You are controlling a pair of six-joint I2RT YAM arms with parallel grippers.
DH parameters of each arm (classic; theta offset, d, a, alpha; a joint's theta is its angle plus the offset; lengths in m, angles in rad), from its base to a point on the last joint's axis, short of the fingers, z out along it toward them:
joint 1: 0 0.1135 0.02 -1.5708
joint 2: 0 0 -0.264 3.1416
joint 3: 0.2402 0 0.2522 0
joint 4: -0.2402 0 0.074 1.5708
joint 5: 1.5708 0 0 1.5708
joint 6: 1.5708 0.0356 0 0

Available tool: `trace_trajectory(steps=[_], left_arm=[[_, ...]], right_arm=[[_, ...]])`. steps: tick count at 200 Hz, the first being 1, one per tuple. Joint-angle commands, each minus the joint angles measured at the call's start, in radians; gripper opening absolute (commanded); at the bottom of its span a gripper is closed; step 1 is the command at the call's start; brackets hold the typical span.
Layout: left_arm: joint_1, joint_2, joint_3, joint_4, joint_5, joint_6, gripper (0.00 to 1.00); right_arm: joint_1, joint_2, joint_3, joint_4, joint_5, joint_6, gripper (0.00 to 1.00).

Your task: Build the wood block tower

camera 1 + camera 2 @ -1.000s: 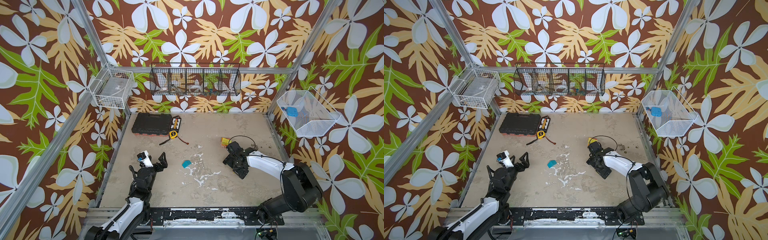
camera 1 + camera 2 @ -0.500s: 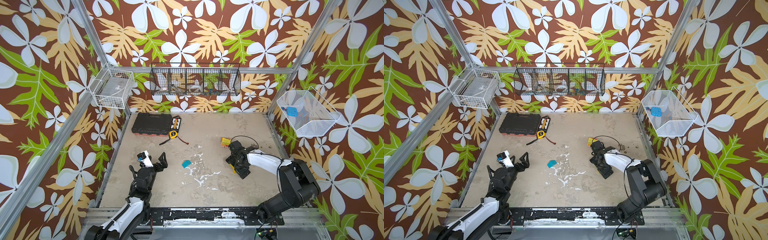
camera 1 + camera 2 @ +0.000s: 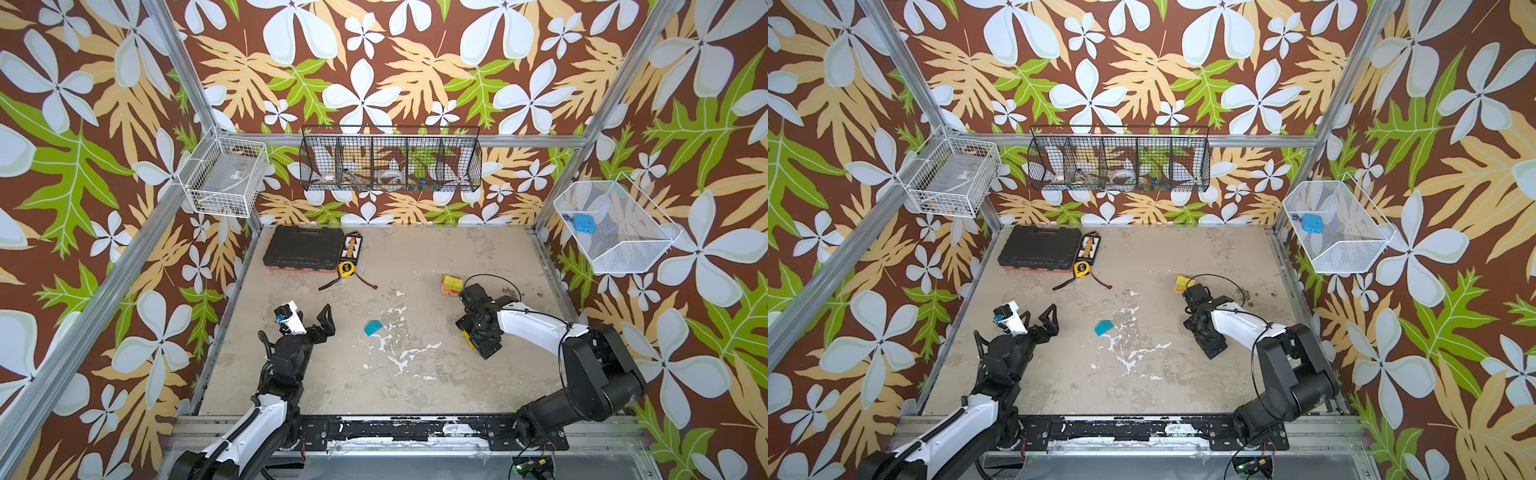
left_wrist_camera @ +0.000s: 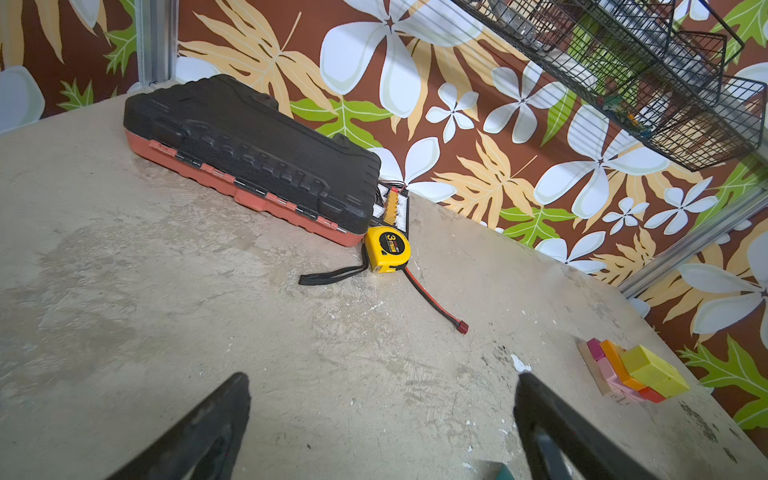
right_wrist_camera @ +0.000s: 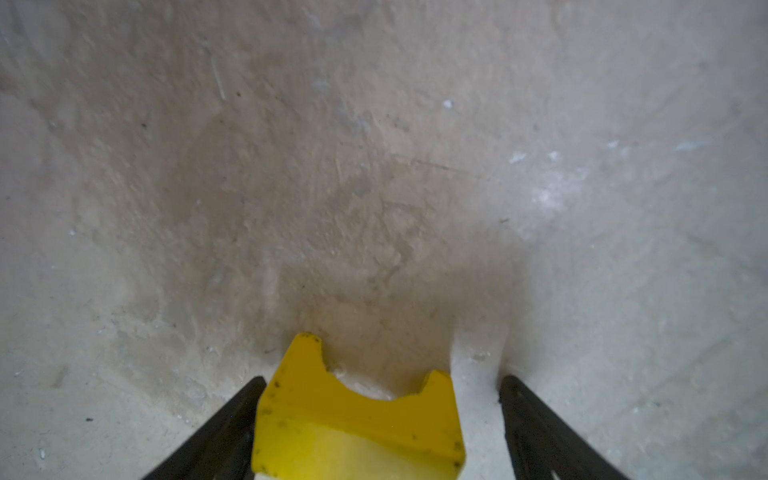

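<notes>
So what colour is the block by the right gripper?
Yellow. The block by the right gripper shows best in the right wrist view.

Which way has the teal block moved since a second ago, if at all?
No. The teal block lies where it was, by the same white paint marks, in both top views.

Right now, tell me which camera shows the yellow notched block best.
The right wrist view: the yellow notched block sits large and close inside the open right gripper. In a top view only a yellow sliver shows under that gripper; the left wrist view misses it.
</notes>
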Motion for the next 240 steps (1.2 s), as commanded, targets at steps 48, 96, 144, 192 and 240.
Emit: trace_trajectory(steps=[48, 96, 144, 192, 240], left_arm=[[0.002, -0.004, 0.002, 0.039, 0.004, -0.003, 1.0], [0.001, -0.004, 0.002, 0.04, 0.004, -0.003, 1.0], [0.001, -0.004, 0.002, 0.039, 0.004, -0.003, 1.0], [0.001, -0.003, 0.001, 0.04, 0.004, -0.003, 1.0], [0.002, 0.026, -0.008, 0.109, 0.156, 0.039, 1.0]], right_arm=[[0.0, -0.055, -0.033, -0.02, -0.016, 0.021, 0.77], [0.002, -0.041, -0.042, -0.004, -0.041, -0.02, 0.68], [0.0, -0.036, -0.025, -0.024, -0.01, -0.083, 0.42], [0.003, -0.117, 0.003, -0.055, 0.084, -0.228, 0.19], [0.001, -0.321, 0.046, 0.119, 0.091, -0.671, 0.21]])
